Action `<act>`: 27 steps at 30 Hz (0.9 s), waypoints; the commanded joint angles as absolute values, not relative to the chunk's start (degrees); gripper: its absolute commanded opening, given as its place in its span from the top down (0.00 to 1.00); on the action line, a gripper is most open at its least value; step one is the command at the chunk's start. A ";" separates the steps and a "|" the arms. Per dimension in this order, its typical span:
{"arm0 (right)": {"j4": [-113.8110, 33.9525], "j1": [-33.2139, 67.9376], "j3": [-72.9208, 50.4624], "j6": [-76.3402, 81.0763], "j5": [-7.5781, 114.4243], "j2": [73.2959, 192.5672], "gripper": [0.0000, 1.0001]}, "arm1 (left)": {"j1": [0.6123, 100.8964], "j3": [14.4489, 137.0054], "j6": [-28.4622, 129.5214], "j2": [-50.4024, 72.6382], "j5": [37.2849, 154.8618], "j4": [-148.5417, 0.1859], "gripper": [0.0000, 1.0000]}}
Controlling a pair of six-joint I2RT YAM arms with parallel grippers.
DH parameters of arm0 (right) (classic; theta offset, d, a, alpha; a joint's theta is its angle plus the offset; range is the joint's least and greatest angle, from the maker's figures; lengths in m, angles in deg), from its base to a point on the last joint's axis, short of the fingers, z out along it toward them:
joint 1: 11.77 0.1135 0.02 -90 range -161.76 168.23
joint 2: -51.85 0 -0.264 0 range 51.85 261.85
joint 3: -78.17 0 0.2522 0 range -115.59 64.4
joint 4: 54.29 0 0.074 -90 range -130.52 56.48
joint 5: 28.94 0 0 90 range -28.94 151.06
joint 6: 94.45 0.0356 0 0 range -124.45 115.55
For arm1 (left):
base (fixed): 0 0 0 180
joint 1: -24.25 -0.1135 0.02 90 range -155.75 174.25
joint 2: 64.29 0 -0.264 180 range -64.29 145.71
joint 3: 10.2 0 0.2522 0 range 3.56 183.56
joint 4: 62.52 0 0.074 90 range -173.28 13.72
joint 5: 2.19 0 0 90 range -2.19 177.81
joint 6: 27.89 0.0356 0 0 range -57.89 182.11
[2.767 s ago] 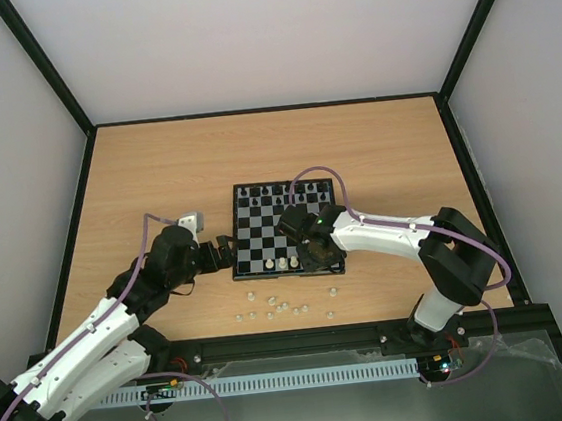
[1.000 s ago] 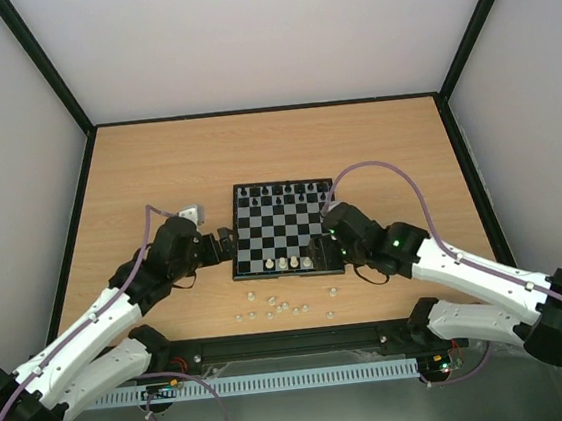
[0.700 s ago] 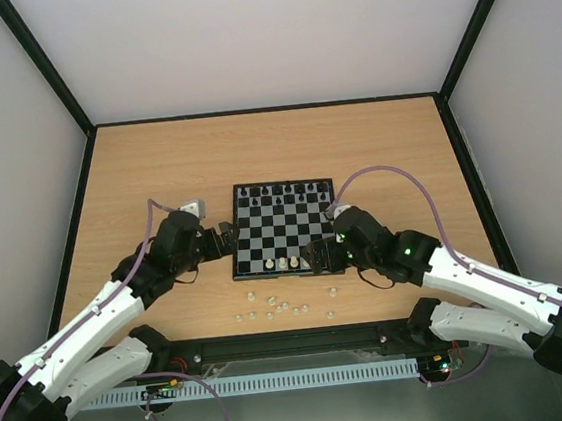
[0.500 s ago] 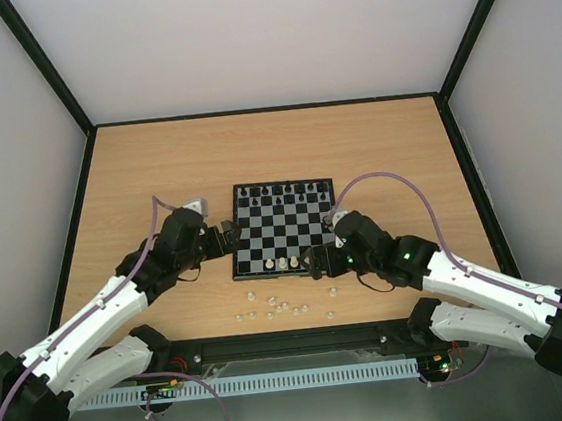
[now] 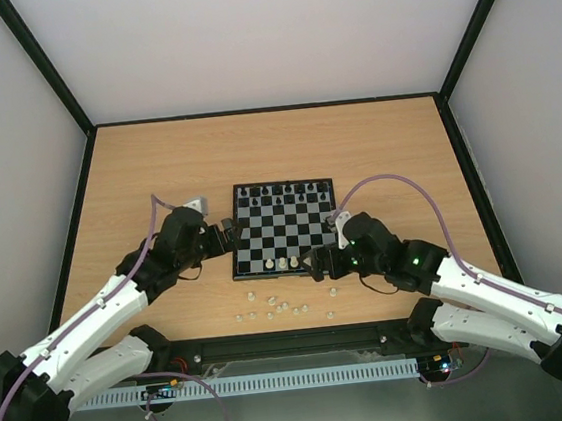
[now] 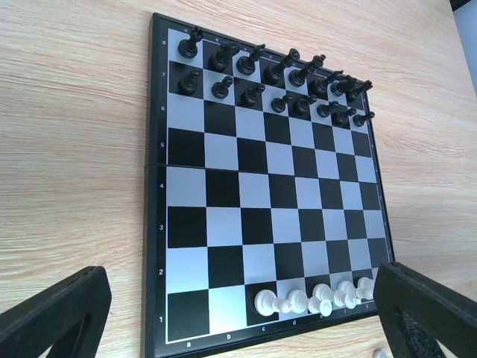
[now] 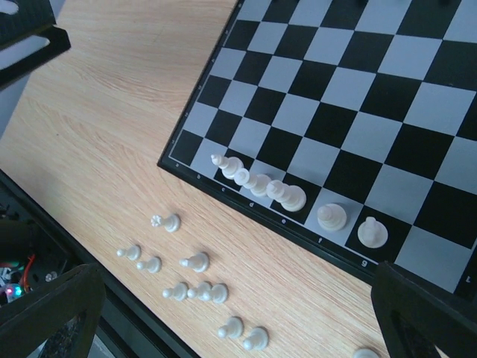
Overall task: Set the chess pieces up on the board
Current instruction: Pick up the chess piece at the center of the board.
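The board [image 5: 281,233] lies mid-table, with black pieces [image 5: 281,192] filling its two far rows. Several white chess pieces [image 6: 298,300] stand crowded along its near row, two more [image 7: 332,217] spaced to their right. Other white chess pieces [image 5: 276,306] lie scattered on the wood in front of the board, also in the right wrist view [image 7: 195,261]. My left gripper [image 5: 225,229] hovers at the board's left edge, open and empty [image 6: 242,283]. My right gripper [image 5: 319,265] hangs open and empty over the board's near right corner [image 7: 237,287].
A black frame rail [image 5: 295,342] runs along the table's near edge, just in front of the loose pieces. Black-edged walls enclose the wooden table [image 5: 155,163]. One white piece [image 5: 329,315] lies apart near the rail, another [image 5: 333,290] close under my right gripper.
My right gripper has opened wider and drawn back slightly off the board's near right corner. My left gripper has crept a little closer to the board's left edge.
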State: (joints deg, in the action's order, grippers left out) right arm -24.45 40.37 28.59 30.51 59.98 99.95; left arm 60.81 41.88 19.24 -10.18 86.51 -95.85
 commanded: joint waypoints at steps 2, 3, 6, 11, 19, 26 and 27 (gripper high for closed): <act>-26.63 40.23 29.03 31.55 61.17 98.63 0.01 | 60.47 42.08 18.26 -11.50 87.19 -95.18 0.00; -26.60 40.18 28.99 31.58 61.37 98.61 0.01 | 60.47 42.13 18.17 -11.55 87.05 -95.65 0.01; -26.19 40.21 29.03 33.16 62.19 98.05 0.01 | 60.47 42.02 17.71 -12.27 87.10 -96.58 0.00; -24.97 40.21 29.31 33.90 63.37 96.08 0.01 | 60.47 40.68 16.68 -14.82 87.81 -97.25 0.01; -24.60 40.24 30.19 34.74 63.53 94.99 0.01 | 60.47 41.42 15.80 -16.12 86.79 -99.38 0.00; -24.79 40.19 29.39 34.68 64.04 95.17 0.01 | 60.47 42.12 17.72 -18.21 87.32 -99.72 0.01; -24.84 40.19 29.22 34.48 64.13 95.26 0.01 | 60.47 42.50 18.14 -18.12 87.67 -99.92 0.01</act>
State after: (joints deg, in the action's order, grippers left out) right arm -25.41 40.37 29.64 34.38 62.95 95.66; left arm 60.81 40.99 16.68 -16.72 86.97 -98.70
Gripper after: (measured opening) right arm 0.986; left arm 0.995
